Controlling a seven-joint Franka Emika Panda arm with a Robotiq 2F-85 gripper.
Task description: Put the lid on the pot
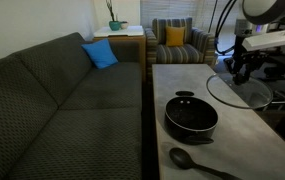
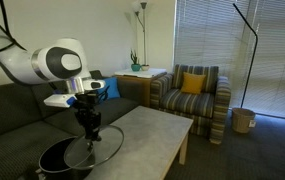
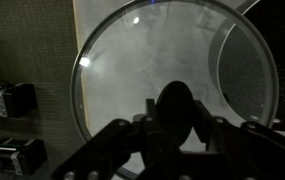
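Note:
The lid (image 1: 244, 95) is a round clear glass disc with a metal rim. My gripper (image 1: 240, 70) is shut on its black centre knob and holds it above the grey table (image 1: 172, 80), to one side of the pot. The wide black pot (image 1: 191, 117) stands open on the table. In an exterior view the lid (image 2: 96, 150) hangs tilted under the gripper (image 2: 90, 128), partly over the pot (image 2: 60, 160). In the wrist view the lid (image 3: 142, 60) fills the frame, the gripper (image 3: 177, 115) clasps the knob, and the pot (image 3: 247, 70) shows at the right.
A black long-handled spoon (image 1: 197, 162) lies on the table near the pot. A dark sofa (image 1: 52, 90) with a blue cushion (image 1: 100, 54) runs along the table. A striped armchair (image 2: 192, 95), a side table with a plant (image 1: 117, 30) and a floor lamp (image 2: 250, 40) stand beyond.

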